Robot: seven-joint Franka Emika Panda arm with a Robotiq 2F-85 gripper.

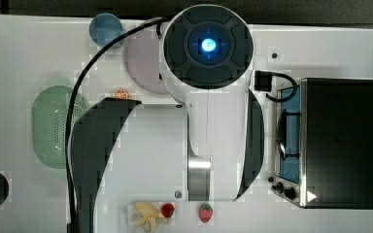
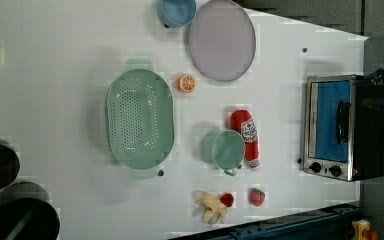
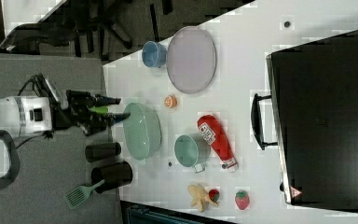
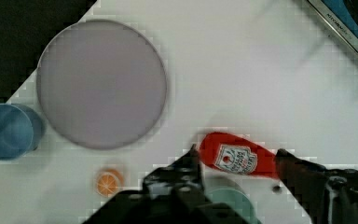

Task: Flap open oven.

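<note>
Read across the left view from its left side: a green perforated colander [image 2: 140, 119] lies on the white table [image 2: 55, 90], then a halved orange [image 2: 186, 83] and a lilac plate [image 2: 222, 39] with a blue cup [image 2: 176, 11] beside it. Nearer the middle a mint mug [image 2: 227, 149] touches a red ketchup bottle [image 2: 245, 138], and a peeled banana [image 2: 211, 207] with two strawberries sits toward the table's lower edge.

At the left view's right stands the oven [image 2: 341, 128] — a boxy toaster oven with a black top and blue-tinted glass. Its door looks shut, the bar handle [image 2: 341, 121] lying flat across the glass and the two knobs below it, so the flap-down has not begun.

The gripper [image 4: 237, 161] hangs well above the table, its tips pointing down over the ketchup bottle in the wrist view. Its jaws stand partly apart and hold nothing — a fair width, I judge, for slipping over a thin handle bar. The oven's glass corner [image 4: 349, 25] shows well apart from the fingers, so the arm must travel toward the door and come down to handle level before any pull.
</note>
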